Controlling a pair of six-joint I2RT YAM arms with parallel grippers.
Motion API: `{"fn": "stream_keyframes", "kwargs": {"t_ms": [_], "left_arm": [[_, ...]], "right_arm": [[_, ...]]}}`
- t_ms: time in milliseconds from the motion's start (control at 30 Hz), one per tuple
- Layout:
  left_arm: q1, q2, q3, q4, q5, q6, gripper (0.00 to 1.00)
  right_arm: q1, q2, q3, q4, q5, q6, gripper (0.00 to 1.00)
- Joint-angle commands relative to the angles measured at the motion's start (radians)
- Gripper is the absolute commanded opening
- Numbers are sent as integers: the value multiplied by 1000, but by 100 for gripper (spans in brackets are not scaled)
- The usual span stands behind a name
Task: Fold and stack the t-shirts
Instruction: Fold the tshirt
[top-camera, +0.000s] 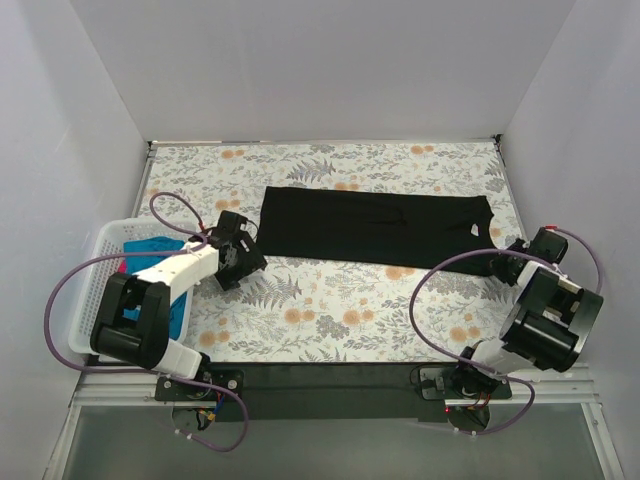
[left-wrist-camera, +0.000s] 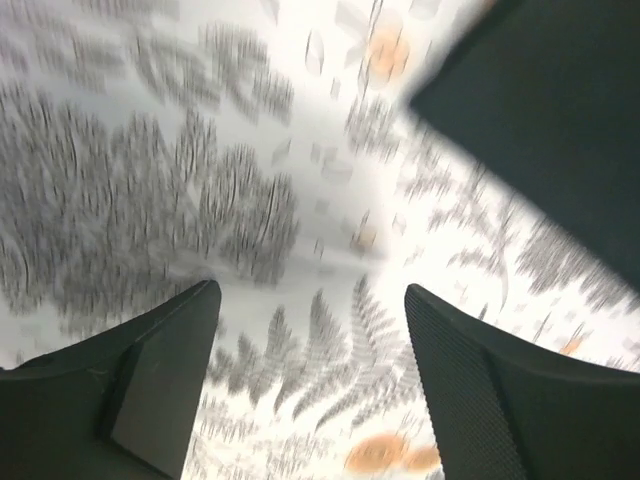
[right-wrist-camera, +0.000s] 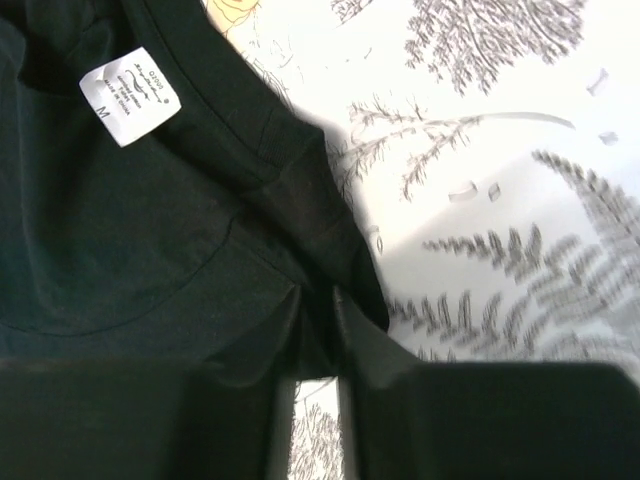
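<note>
- Nearest me on the left, a white lattice basket (top-camera: 93, 262) sits at the edge of the flowered surface (top-camera: 330, 320). The teal t-shirt (top-camera: 152, 244) lies bunched inside it, with a bit of pink-red cloth (top-camera: 122, 267) showing beside it.
- The right tool (right-wrist-camera: 317, 292) is down at the collar end of the black t-shirt (top-camera: 375, 228). Its jaws stand only a slit apart, tips right at the dark hem, and I cannot tell whether they pinch the cloth or merely touch it.
- A white label (right-wrist-camera: 129, 96) marked M shows inside the collar, just beyond those tips.
- The left tool (left-wrist-camera: 312, 290) hangs over bare surface just beside the shirt's other end, jaws wide apart and nothing between them.
- Farther back, the black t-shirt lies flat across the middle of the surface as a long band, collar toward the right.
</note>
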Motion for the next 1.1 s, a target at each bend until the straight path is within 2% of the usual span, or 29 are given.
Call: {"fn": "stream_keyframes", "kwargs": {"t_ms": [0, 33, 167, 267, 300, 367, 500, 700, 867, 967, 1067], "left_arm": [[-30, -78, 2, -147, 2, -33, 75], [-35, -89, 16, -149, -5, -30, 76], [-55, -81, 125, -136, -37, 8, 79], [-58, 0, 238, -106, -29, 83, 80], [-58, 29, 270, -81, -26, 117, 80], [-60, 113, 351, -54, 0, 148, 72], [-60, 259, 473, 11, 64, 186, 71], [-60, 472, 625, 37, 38, 217, 69], [-60, 548, 648, 7, 9, 203, 69], [-58, 555, 630, -88, 2, 157, 68], [-60, 494, 516, -153, 34, 111, 65]], "right_arm": [[18, -106, -9, -40, 90, 9, 29], [26, -144, -1, -40, 99, 13, 35], [99, -228, 42, -85, 171, 35, 45], [185, -272, 51, -53, 220, 27, 54], [205, -272, 56, -15, 179, 16, 55], [248, -236, 66, 61, 92, -7, 56], [276, -105, 143, 102, -100, 10, 56], [285, 89, 210, 170, -148, 19, 56], [285, 256, 278, 168, -151, 28, 54], [287, 330, 316, 162, -179, 28, 53], [288, 394, 352, 136, -215, 32, 53]]}}
